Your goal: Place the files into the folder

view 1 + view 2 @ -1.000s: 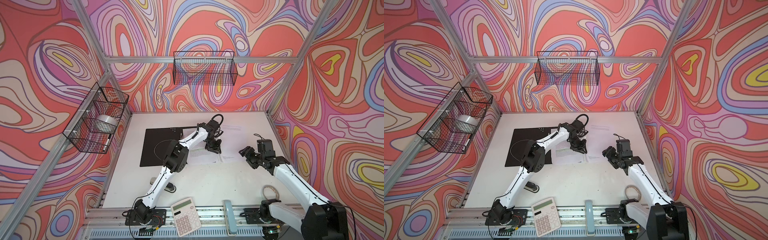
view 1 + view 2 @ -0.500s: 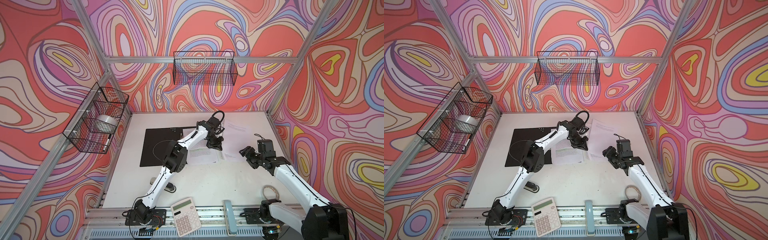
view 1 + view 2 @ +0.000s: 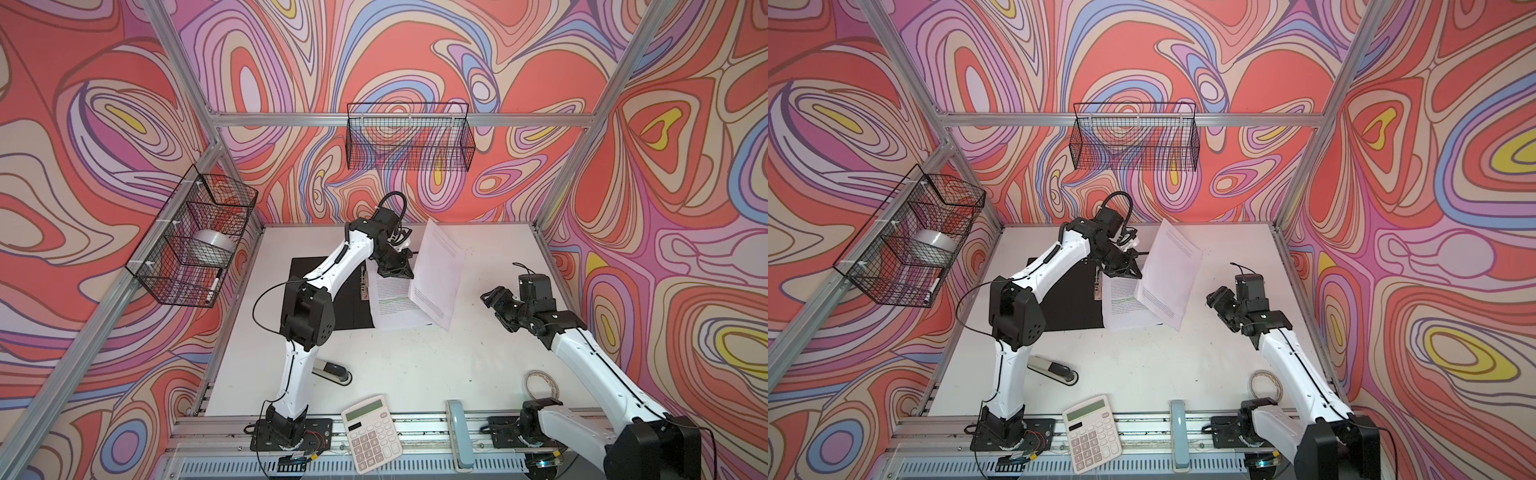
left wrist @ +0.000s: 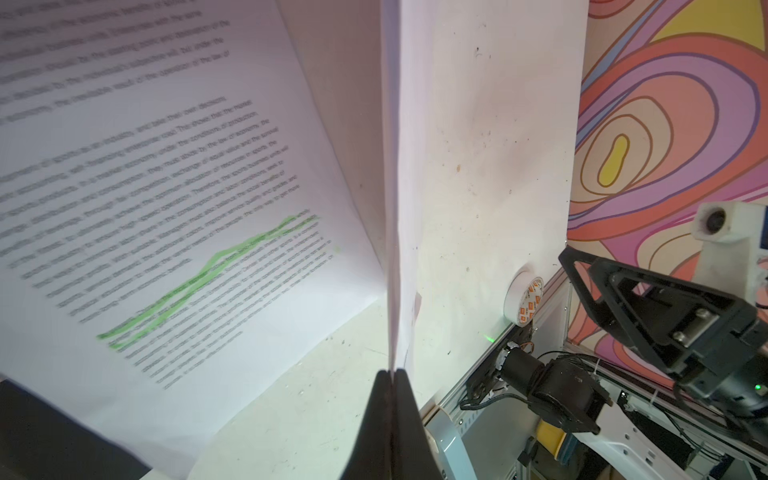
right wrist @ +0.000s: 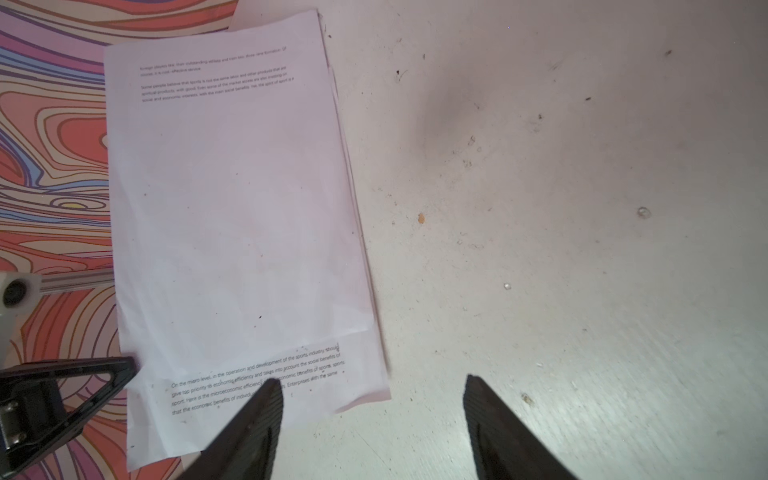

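**Two grippers, one grip**

Left gripper (image 3: 406,275) sits at the centre of both top views. Its jaws are pinched tight on the edge of the raised paper (image 3: 436,274). In the left wrist view the fingertips (image 4: 380,399) press together with that paper edge-on between them. The paper stands steeply just right of centre, its lower corner close to the table (image 3: 415,365). A doubled edge in the right wrist view hints at more than one sheet, but I cannot tell.

Just left of the raised paper, the marked sheet (image 3: 392,305) lies flat and carries a green band across its text. Its left edge lies along the metal clip (image 3: 365,286) of the folder (image 3: 349,307). The folder lies open at centre-left, black inside up, and the left arm partly hides it.

Right gripper (image 3: 494,309) hangs at the right of both top views with its jaws wide apart and nothing between them. It is over bare table and apart from the raised paper, which fills the left of the right wrist view.

A calculator (image 3: 372,432) lies at the bottom centre.
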Robot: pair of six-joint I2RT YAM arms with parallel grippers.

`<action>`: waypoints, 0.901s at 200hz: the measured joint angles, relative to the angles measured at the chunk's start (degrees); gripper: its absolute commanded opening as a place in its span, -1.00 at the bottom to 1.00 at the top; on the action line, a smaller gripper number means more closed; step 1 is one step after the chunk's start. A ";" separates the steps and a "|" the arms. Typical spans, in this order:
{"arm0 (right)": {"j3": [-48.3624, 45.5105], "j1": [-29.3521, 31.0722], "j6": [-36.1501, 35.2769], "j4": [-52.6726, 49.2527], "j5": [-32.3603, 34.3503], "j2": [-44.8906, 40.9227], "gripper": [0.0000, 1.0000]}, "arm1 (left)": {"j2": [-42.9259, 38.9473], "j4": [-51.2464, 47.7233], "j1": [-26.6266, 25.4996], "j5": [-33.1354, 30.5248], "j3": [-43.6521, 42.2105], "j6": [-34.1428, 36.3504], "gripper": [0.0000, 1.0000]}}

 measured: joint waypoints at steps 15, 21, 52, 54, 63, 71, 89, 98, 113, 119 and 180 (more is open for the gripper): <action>0.00 0.00 -0.04 0.22 -0.13 0.31 0.44 | -2.08 -1.07 1.64 -0.02 -4.24 1.62 -1.00; 0.00 0.00 -0.11 0.35 -0.20 0.52 0.44 | -2.99 -1.22 2.25 -0.04 -6.64 2.05 -1.00; 0.44 0.00 -0.68 0.50 -1.03 1.95 0.44 | -6.10 -1.09 5.46 -0.42 -17.62 2.62 -1.00; 0.48 0.00 -0.70 0.55 -1.07 2.10 0.44 | -6.19 -0.96 5.70 -0.46 -18.23 2.64 -1.00; 0.81 0.00 -0.90 0.57 -1.49 2.64 0.44 | -6.64 -0.52 6.82 -0.63 -20.24 2.60 -1.00; 1.05 0.00 -1.01 0.74 -1.79 3.08 0.44 | -7.17 0.17 7.87 -0.90 -22.01 2.54 -1.00; 1.33 0.00 -1.38 0.85 -2.51 3.85 0.43 | -8.98 1.64 9.99 -1.88 -25.51 2.12 -1.00; 1.51 0.00 -1.51 0.85 -2.86 4.28 0.43 | -10.27 2.64 10.97 -2.47 -27.36 1.68 -1.00; 1.81 0.00 -1.66 0.94 -3.34 4.98 0.43 | -12.46 3.93 12.20 -3.21 -30.01 1.07 -1.00; 1.84 0.00 -1.75 1.16 -3.63 5.25 0.43 | -13.11 4.33 12.48 -3.41 -30.77 0.87 -1.00; 3.21 2.12 -2.51 2.10 -6.75 9.68 0.40 | -14.56 7.37 13.00 -4.46 -34.73 -1.29 -0.82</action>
